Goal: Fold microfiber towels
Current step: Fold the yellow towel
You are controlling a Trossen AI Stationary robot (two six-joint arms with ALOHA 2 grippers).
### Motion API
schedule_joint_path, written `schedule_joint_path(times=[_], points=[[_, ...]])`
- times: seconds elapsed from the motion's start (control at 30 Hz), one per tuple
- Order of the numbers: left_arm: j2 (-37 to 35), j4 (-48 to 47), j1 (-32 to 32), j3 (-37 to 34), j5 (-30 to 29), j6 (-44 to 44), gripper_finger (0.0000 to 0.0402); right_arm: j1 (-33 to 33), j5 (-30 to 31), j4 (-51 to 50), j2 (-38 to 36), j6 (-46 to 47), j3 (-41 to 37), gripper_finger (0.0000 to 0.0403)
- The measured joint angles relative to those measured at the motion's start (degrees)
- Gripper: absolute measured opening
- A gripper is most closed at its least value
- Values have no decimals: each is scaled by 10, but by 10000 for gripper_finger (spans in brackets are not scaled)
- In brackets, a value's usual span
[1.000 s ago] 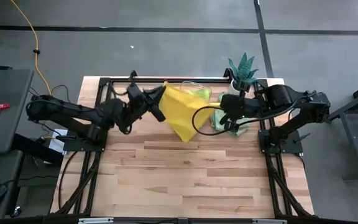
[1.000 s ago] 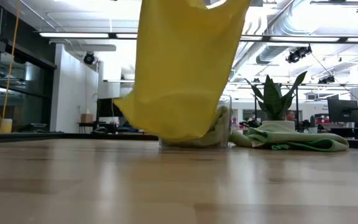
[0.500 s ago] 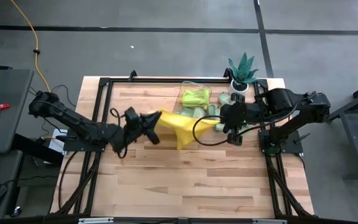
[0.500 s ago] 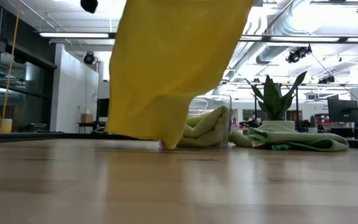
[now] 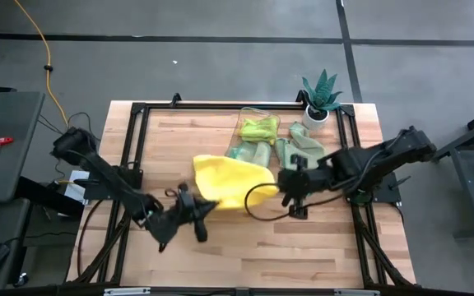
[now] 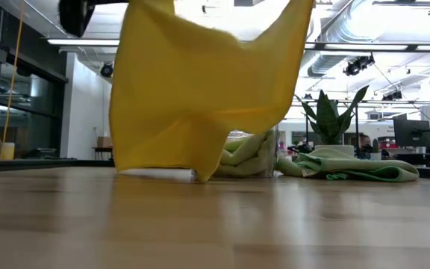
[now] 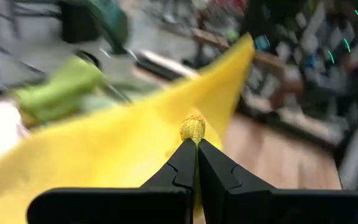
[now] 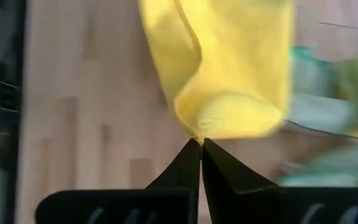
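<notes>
- Hanging between both grippers above the table's (image 5: 245,238) middle, the yellow towel (image 5: 225,177) sags.
- Left gripper (image 7: 197,142) pinches one corner tightly.
- Right gripper (image 8: 201,142) clamps another corner.
- Green towels (image 5: 299,141) lie near the bin (image 5: 257,127).

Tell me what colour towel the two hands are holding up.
Bright yellow. The towel shows best in the low view, hanging between the left hand and right hand.

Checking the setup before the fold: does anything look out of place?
Only the pale green towels: they lie crumpled beside the clear bin rather than in it. The yellow towel hangs normally, with the left gripper and the right gripper each shut on a corner.
</notes>
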Motion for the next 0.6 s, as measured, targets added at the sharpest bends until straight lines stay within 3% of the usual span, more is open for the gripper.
schedule_joint_path(times=[0.2,0.43,0.6], points=[[60,-18,-66,0,114,-67,0,32,-57,192,0,41,-117,0],[76,-117,-119,0,173,-209,0,77,-62,458,18,174,-286,0],[76,-187,-138,0,260,-275,0,108,-67,564,66,257,-355,0]])
